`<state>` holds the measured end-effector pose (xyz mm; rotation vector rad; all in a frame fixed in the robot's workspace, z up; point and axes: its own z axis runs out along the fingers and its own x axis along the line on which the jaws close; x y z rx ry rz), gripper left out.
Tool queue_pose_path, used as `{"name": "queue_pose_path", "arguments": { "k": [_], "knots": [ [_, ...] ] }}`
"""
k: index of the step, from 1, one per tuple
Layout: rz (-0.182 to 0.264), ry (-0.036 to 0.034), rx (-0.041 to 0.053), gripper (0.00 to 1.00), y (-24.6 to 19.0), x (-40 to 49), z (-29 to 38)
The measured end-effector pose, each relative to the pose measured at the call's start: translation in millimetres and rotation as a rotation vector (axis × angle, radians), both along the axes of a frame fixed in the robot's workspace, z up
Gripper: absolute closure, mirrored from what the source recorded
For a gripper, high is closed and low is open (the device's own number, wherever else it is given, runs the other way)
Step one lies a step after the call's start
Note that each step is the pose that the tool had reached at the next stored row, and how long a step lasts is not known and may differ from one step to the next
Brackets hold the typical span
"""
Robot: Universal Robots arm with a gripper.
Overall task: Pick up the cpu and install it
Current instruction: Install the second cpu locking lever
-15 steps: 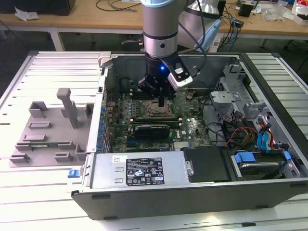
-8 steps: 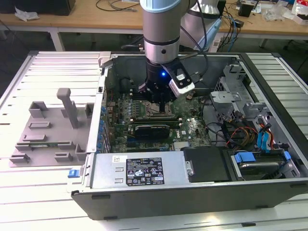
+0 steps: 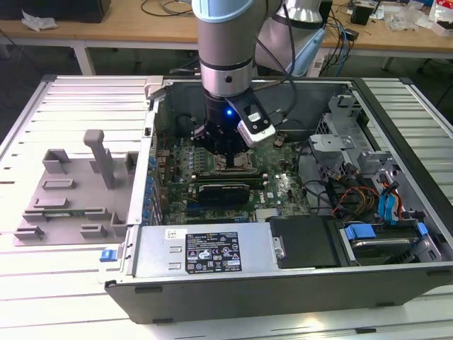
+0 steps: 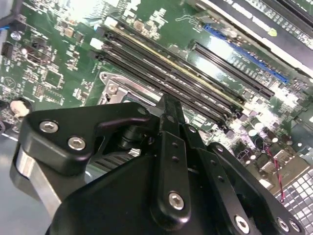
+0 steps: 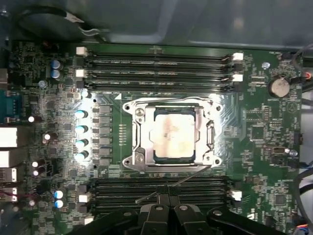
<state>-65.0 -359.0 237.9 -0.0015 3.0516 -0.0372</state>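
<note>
Black fingers look pressed together, holding nothing, just beside the cpu seated in its socket.

- An open computer case fills the centre and right of the exterior view, lying on a white slatted table.
- A green motherboard lies on its floor.
- A silver power supply with a black label sits along the case's near edge.
- Blue-tabbed drive bays occupy the lower right.
- A grey plastic fixture tray rests at centre left, beside the case.
- Wooden benches span the top of the frame.
- Black memory slots run across the upper first wrist view.
</note>
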Motion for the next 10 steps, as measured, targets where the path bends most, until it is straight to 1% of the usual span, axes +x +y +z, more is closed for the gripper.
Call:
{"name": "queue_pose_path", "arguments": {
  "k": [3,7,9,10],
  "knots": [
    [0.000,0.0001,0.0005,0.89,-1.2,-5.4,-4.2],
    [0.000,-0.0001,0.0021,0.89,-3.7,-8.7,-8.4],
    [0.000,0.0000,0.0047,0.89,-4.6,-13.3,-13.0],
    [0.000,0.0001,0.0047,0.89,-4.6,-13.3,-13.0]
  ]
}}
